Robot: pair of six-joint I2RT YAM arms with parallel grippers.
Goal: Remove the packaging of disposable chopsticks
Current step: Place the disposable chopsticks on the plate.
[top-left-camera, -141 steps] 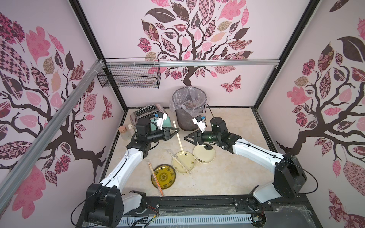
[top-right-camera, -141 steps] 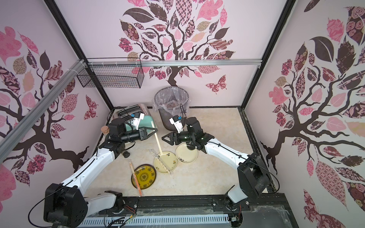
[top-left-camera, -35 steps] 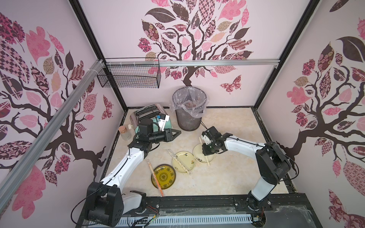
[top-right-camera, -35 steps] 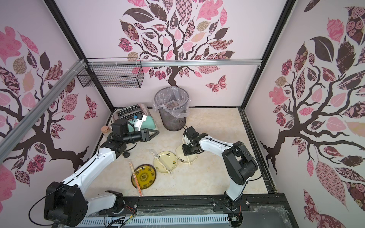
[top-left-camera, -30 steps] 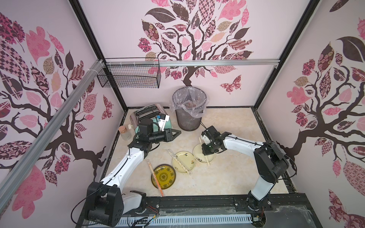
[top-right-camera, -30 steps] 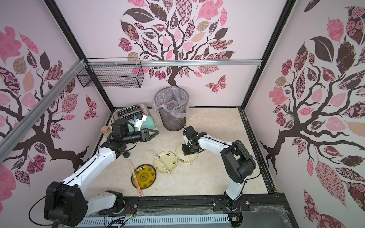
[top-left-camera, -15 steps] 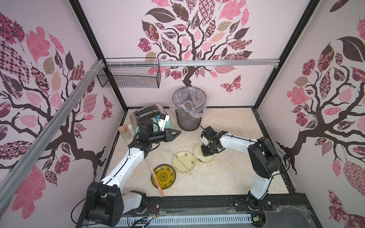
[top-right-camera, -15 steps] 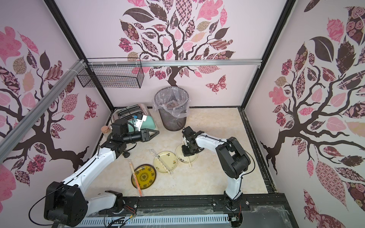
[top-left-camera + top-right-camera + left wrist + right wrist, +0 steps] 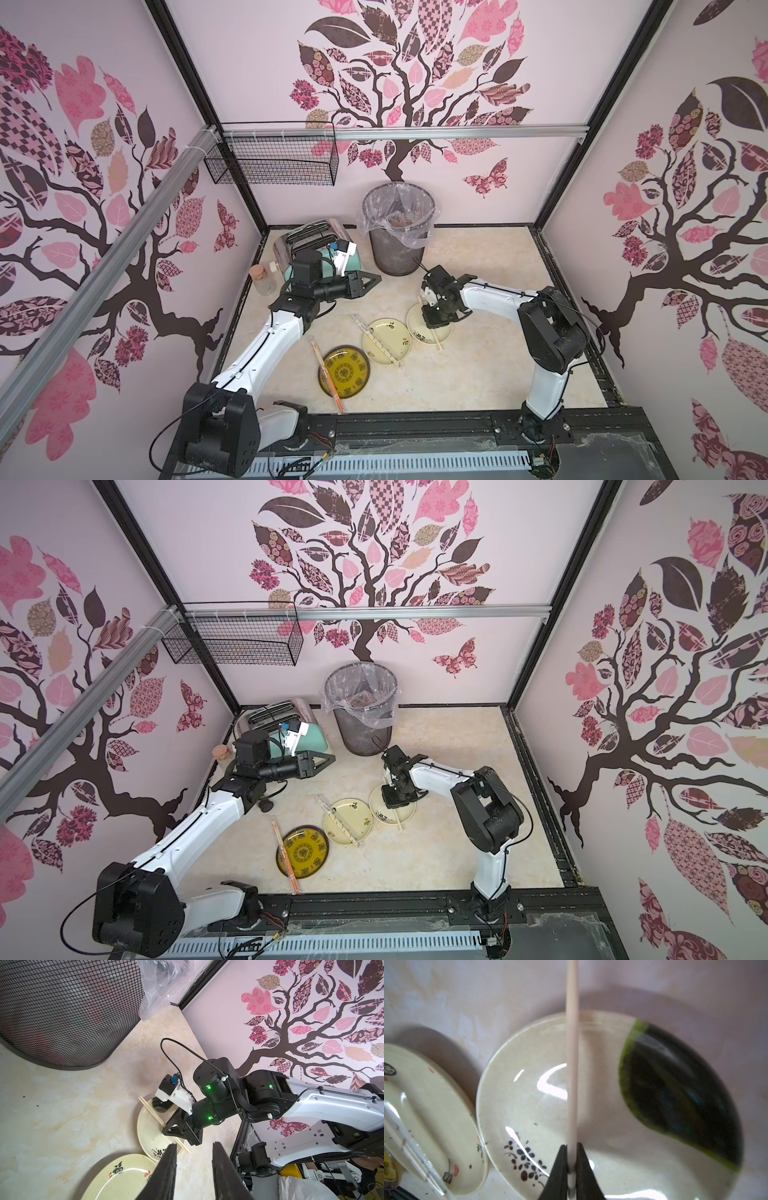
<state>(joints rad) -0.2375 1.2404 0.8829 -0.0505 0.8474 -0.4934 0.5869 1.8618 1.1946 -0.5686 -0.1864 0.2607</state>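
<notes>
A bare pair of disposable chopsticks [image 9: 437, 340] [image 9: 398, 820] lies slanted across a cream flower-printed plate [image 9: 419, 334] [image 9: 529, 1105]. My right gripper [image 9: 434, 322] [image 9: 572, 1147] points down over that plate, shut on the chopsticks [image 9: 572, 1064] near their middle. One clear packaging sleeve [image 9: 376, 340] [image 9: 411, 1142] with sticks inside rests on the middle cream plate [image 9: 392, 332]. An orange-red sleeve [image 9: 328, 376] with sticks lies across the dark yellow plate [image 9: 347, 376]. My left gripper [image 9: 372, 279] [image 9: 194, 1145] hovers left of the bin, open and empty.
A black mesh bin [image 9: 397, 249] with a clear liner stands at the back middle. A toaster [image 9: 309, 235] and a small bottle [image 9: 262, 279] sit at the back left. A wire basket [image 9: 274, 160] hangs on the wall above them.
The right gripper has brought the bare chopsticks from mid-air beside the left gripper down onto the flower plate. In the last second its arm folded inward. The left arm stayed still.
</notes>
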